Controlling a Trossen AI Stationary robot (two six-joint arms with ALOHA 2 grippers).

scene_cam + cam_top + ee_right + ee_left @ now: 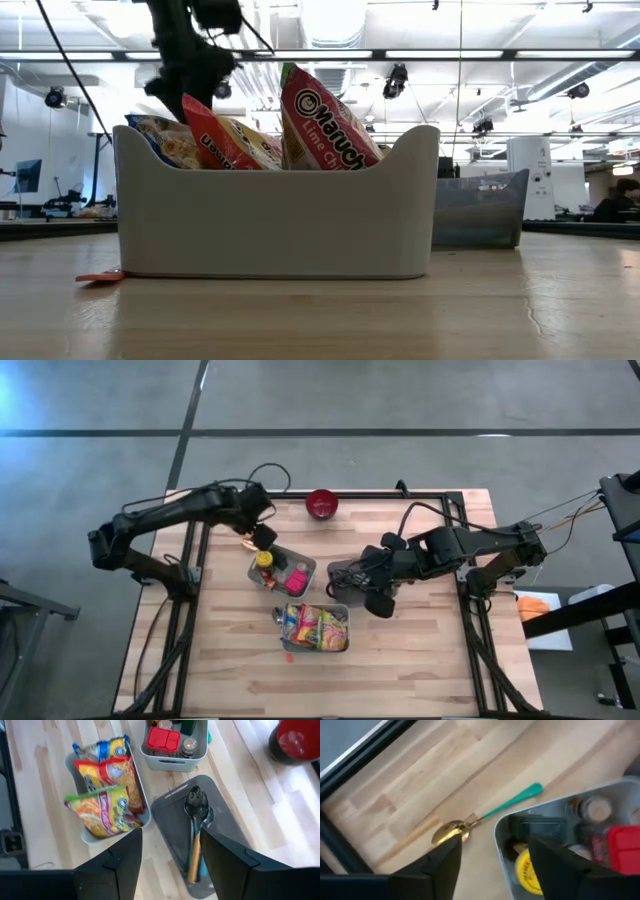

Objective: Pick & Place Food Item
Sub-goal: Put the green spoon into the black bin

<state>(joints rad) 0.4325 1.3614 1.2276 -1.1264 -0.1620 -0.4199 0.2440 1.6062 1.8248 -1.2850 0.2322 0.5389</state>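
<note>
Three containers sit mid-table in the high view: a grey bin (282, 571) of bottles and jars, a white tub (316, 629) of noodle packets at about five o'clock from it, and a dark flat tray (348, 576) at three o'clock from the bin. We take the noodle packets (107, 805) as the food items. They stand upright in the tub, crinkled plastic in yellow, orange and red, with a green strip on one and blue edging on another. From the low view, a red packet with a round white logo and partly readable lettering pokes above the tub's rim.

We see the left gripper (262, 532) at the bin's eleven o'clock corner. Its fingers (440, 865) stand apart with nothing between them. Through the gap lies a spoon (485, 815) with a gold bowl and a green handle, flat on the wood just beside the bin. Inside the bin we make out a yellow lid (529, 870) and a red lid (620, 845).

The right gripper (378, 598) hovers over the dark tray, jaws spread and empty. Its wrist camera looks down on several spoon-like utensils lying together in the tray. A red bowl (322, 504) rests near the table's twelve o'clock edge.
</note>
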